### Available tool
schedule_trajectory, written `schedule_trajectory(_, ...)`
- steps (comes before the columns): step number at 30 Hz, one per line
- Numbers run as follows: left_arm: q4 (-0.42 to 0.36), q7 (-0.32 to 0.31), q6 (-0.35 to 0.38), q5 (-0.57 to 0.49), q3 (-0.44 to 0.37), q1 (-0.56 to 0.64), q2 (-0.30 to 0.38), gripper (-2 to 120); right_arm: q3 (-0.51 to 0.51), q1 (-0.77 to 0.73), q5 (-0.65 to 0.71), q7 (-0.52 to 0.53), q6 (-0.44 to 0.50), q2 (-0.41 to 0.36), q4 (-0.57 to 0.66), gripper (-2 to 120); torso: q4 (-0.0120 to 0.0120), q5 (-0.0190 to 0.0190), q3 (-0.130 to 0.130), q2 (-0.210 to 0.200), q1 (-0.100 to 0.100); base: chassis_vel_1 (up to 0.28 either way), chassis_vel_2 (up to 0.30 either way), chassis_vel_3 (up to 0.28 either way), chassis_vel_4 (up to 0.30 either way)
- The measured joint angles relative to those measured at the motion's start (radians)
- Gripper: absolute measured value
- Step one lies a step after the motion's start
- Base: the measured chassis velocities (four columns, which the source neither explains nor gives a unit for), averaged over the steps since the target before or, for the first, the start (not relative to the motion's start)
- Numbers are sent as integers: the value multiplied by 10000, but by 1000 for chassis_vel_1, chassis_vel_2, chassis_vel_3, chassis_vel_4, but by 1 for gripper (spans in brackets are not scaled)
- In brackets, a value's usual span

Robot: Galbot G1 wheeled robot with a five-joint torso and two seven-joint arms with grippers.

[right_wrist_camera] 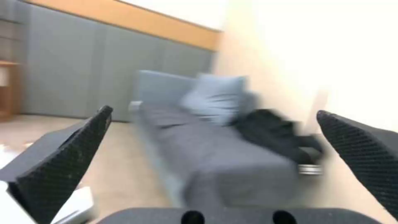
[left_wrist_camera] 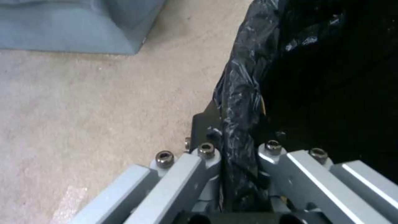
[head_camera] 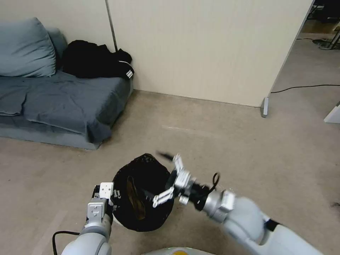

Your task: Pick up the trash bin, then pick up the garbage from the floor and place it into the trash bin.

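1. The trash bin, lined with a black bag, hangs just in front of the robot above the beige floor.
2. The left gripper is clamped on the bin's bagged rim.
3. The right gripper hovers over the bin mouth, fingers spread wide and holding nothing.
4. Something brownish, perhaps a wrapper, lies inside.

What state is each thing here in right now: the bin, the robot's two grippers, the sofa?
trash bin: upright, black bag over its rim, something brownish inside.
left gripper: shut on the bin's bagged rim.
right gripper: open, empty, above the bin's mouth.
sofa: covered with a rumpled grey sheet, black garment lying on it.
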Motion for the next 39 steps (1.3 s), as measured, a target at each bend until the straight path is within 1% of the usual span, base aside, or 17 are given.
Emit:
schedule_trajectory(2, 24, 17, -18, -10, -69, -66, 95, 3, 763, -879, -795, 1221, -469, 349, 546, 114, 2, -1, 0, 0, 0, 0, 0, 0, 0)
schedule_trajectory(3, 30, 17, -22, -35, -107, -101, 131, 3, 989, -1238, -1051, 1698, -729, 583, 689, 114, 1, 1, 0, 0, 0, 0, 0, 0, 0)
schedule_trajectory(4, 31, 14, -26, -92, -156, -133, 159, 3, 1208, -1740, -1294, 2202, -958, 1006, 786, 114, 0, -1, 0, 0, 0, 0, 0, 0, 0)
schedule_trajectory(5, 31, 14, -26, -92, -156, -133, 159, 3, 1208, -1740, -1294, 2202, -958, 1006, 786, 114, 0, -1, 0, 0, 0, 0, 0, 0, 0)
schedule_trajectory(7, 31, 6, -30, -204, -234, -166, 203, 3, 1449, -2556, -1725, 2634, -1019, 2064, 709, 113, -3, 4, -1, 0, -1, 0, 0, 0, 0)
schedule_trajectory(8, 31, 6, -30, -204, -234, -166, 203, 3, 1449, -2556, -1725, 2634, -1019, 2064, 709, 113, -3, 4, -1, 0, -1, 0, 0, 0, 0)
schedule_trajectory(9, 29, 3, -30, -274, -263, -183, 234, 3, 1493, -2935, -1993, 2802, -911, 2618, 496, 112, -1, 0, -1, 0, 0, 0, 0, 0, 0)
schedule_trajectory(10, 23, -10, -30, -327, -281, -202, 252, 3, 1495, -3147, -2168, 2926, -820, 2978, 312, 110, -1, 0, -1, 1, 0, 0, 0, 0, 0)
schedule_trajectory(12, 3, -49, -29, -429, -298, -269, 279, 3, 1475, -3418, -2438, 3058, -535, 3501, -134, 107, 2, 0, -1, 0, -1, 0, 0, 0, 0)
schedule_trajectory(13, 3, -49, -29, -429, -298, -269, 279, 3, 1475, -3418, -2438, 3058, -535, 3501, -134, 107, 2, 0, -1, 0, -1, 0, 0, 0, 0)
schedule_trajectory(15, -38, -79, -20, -513, -311, -302, 285, 3, 1444, -3558, -2582, 3082, -234, 3838, -565, 102, 2, 0, -1, 0, 0, 0, 0, 0, 0)
schedule_trajectory(16, -38, -79, -20, -513, -311, -302, 285, 3, 1444, -3558, -2582, 3082, -234, 3838, -565, 102, 2, 0, -1, 0, 0, 0, 0, 0, 0)
schedule_trajectory(19, -122, -84, -2, -600, -349, -304, 294, 3, 1461, -3613, -2683, 3082, 213, 4099, -1189, 100, 2, 0, -1, 0, 0, 0, 0, 0, 0)
schedule_trajectory(20, -122, -84, -2, -600, -349, -304, 294, 3, 1461, -3613, -2683, 3082, 213, 4099, -1189, 100, 2, 0, -1, 0, 0, 0, 0, 0, 0)
schedule_trajectory(22, -184, -88, 14, -644, -373, -301, 314, 3, 1502, -3611, -2703, 3068, 523, 4157, -1508, 100, 1, 1, -1, 0, 0, 0, 0, 0, 0)
schedule_trajectory(26, -199, -88, 27, -662, -378, -305, 302, 3, 1542, -3574, -2820, 3040, 884, 4172, -1765, 100, 2, 1, -1, 0, 0, 15, 10, 9, 13)
schedule_trajectory(39, -310, -91, 52, -649, -448, -273, 198, 3, 1594, -3509, -2809, 2854, 1243, 3967, -1939, 100, 2, 2, 0, 0, 1, 64, 79, 75, 74)
